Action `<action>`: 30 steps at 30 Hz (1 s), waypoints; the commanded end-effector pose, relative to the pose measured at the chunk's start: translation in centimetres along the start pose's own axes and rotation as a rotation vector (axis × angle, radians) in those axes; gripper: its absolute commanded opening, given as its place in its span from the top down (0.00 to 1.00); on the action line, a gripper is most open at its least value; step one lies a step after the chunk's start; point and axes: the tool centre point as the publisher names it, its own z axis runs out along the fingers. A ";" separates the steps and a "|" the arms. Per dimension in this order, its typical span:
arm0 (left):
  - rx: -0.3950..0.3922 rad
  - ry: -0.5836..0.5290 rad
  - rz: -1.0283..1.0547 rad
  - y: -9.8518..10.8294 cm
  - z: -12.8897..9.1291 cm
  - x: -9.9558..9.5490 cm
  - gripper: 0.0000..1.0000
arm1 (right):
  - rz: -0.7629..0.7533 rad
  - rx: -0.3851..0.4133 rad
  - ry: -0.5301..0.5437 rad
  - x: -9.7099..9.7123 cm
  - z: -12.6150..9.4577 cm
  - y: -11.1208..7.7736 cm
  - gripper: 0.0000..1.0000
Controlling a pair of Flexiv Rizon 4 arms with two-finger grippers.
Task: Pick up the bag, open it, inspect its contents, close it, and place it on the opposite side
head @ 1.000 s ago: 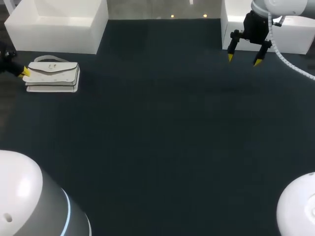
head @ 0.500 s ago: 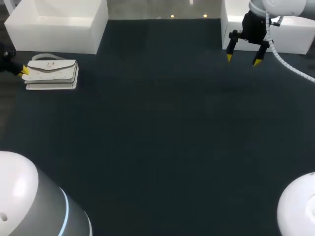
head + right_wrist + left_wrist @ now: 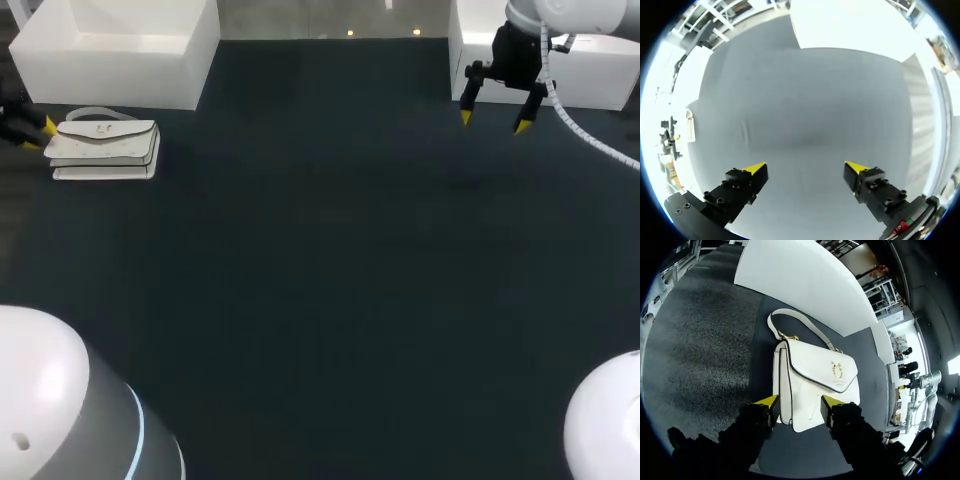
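A white handbag (image 3: 105,148) with a gold clasp and a short strap lies flat on the dark table at the far left. My left gripper (image 3: 40,135) is at the bag's left end. In the left wrist view the handbag (image 3: 815,380) has its near end between the fingers of the left gripper (image 3: 799,404), which stand apart on either side of it without clamping it. My right gripper (image 3: 494,122) hangs open over the back right of the table, far from the bag. Nothing lies between the fingers of the right gripper (image 3: 806,172).
A white box (image 3: 120,50) stands just behind the bag at the back left, showing as a white wall (image 3: 805,280) beyond it. Another white box (image 3: 600,70) stands at the back right behind my right gripper. The dark tabletop (image 3: 330,280) spans the middle.
My left gripper's fingers have spread apart and let go of the bag's end. The bag has shifted slightly left and settled flat. The right arm has barely moved.
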 end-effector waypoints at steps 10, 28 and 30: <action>-0.033 -0.368 -0.033 3.9 -3.8 8.0 0.00 | -0.004 -0.024 0.002 0.0 -0.7 -1.1 0.00; 0.110 -0.620 0.084 8.3 -1.6 16.1 0.00 | -0.019 -0.012 0.018 0.4 -1.2 -2.0 0.00; 0.118 -0.630 0.092 8.4 -1.5 16.4 0.00 | -0.014 -0.009 0.022 0.4 -1.3 -2.1 0.00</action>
